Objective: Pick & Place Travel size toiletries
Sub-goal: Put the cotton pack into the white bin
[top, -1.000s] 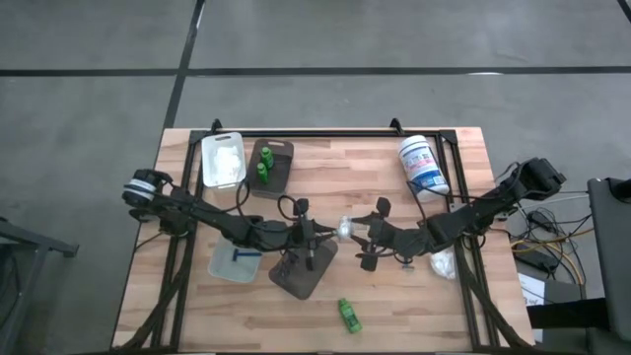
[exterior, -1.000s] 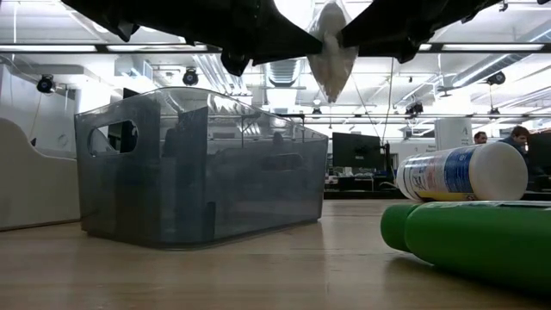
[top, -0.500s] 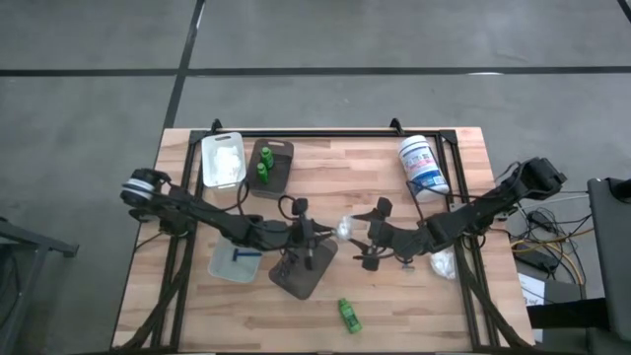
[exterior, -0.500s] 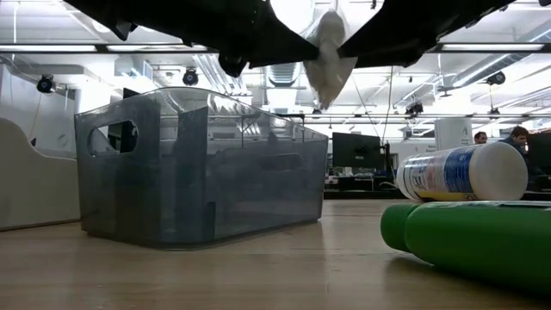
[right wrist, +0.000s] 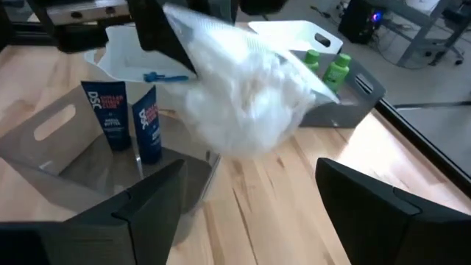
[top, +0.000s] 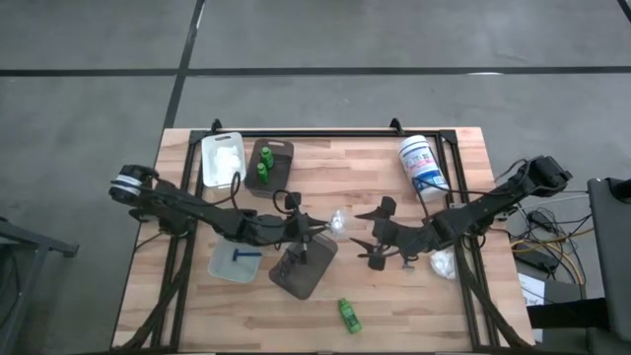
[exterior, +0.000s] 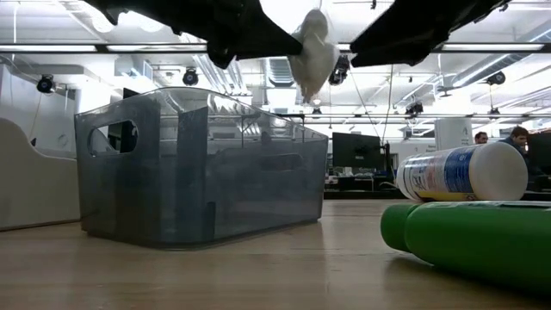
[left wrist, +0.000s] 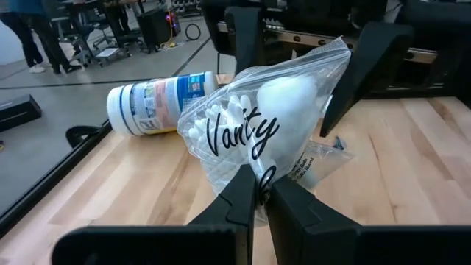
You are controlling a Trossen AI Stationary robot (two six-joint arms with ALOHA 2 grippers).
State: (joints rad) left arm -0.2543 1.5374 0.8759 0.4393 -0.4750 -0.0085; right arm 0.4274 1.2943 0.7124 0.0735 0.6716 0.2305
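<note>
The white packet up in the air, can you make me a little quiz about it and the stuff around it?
1. True or false: the left tool is shut on the white packet.
2. Which word is printed on the packet? A) Vanity B) Soap C) Candy
3. Fill in: the right tool is ____, with nothing between its fingers.

Key:
1. True. The left wrist view shows both fingers pinching the bag's lower edge.
2. A.
3. Open. It sits just beside the packet, above the table.
</note>
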